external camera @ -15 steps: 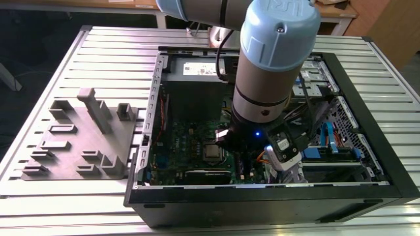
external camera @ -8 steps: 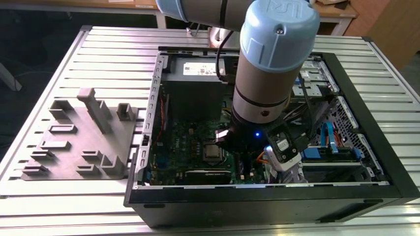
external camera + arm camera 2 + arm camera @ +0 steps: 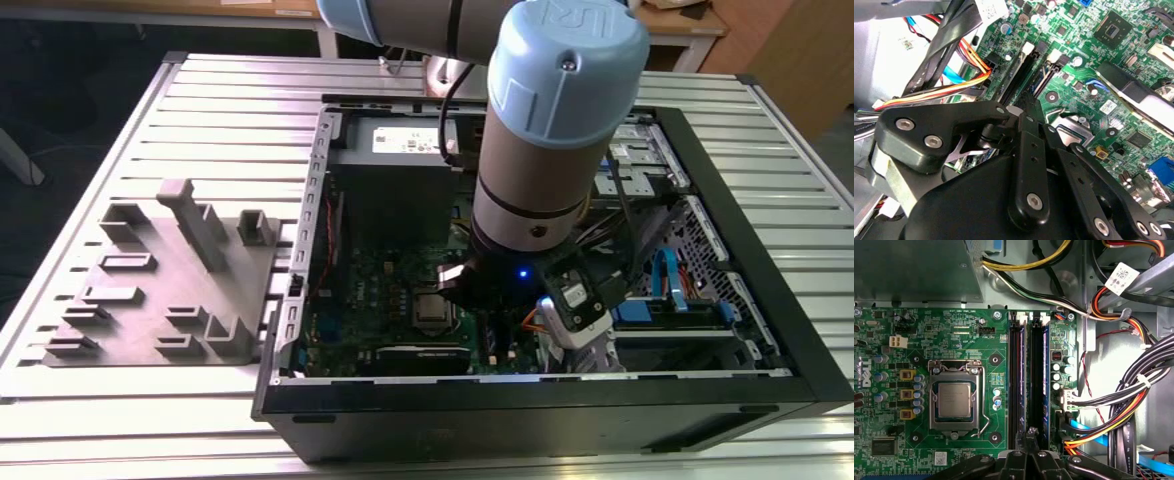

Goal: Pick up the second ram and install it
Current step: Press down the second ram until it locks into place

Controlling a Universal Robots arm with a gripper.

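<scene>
My gripper [image 3: 1030, 432] is shut, its black fingertips [image 3: 1026, 111] meeting in a point with nothing visible between them. It hovers close over one end of the long narrow memory slots [image 3: 1029, 370] on the green motherboard [image 3: 954, 325], beside the processor socket [image 3: 954, 400]. A slim dark stick with a bluish edge [image 3: 1044, 370] sits edge-on in the slot row, and the neighbouring slot [image 3: 1016, 370] looks dark and filled too. Which of them is the second ram I cannot tell. In the exterior view the arm [image 3: 547, 150] reaches down into the open computer case [image 3: 747, 330].
Bundles of coloured cables [image 3: 1124, 405] run close beside the slots, with a flat blue cable [image 3: 1089, 432] near the gripper. A grey power supply box [image 3: 909, 270] lies beyond the board. A grey slotted holder [image 3: 160, 280] stands on the ribbed table at the exterior view's left.
</scene>
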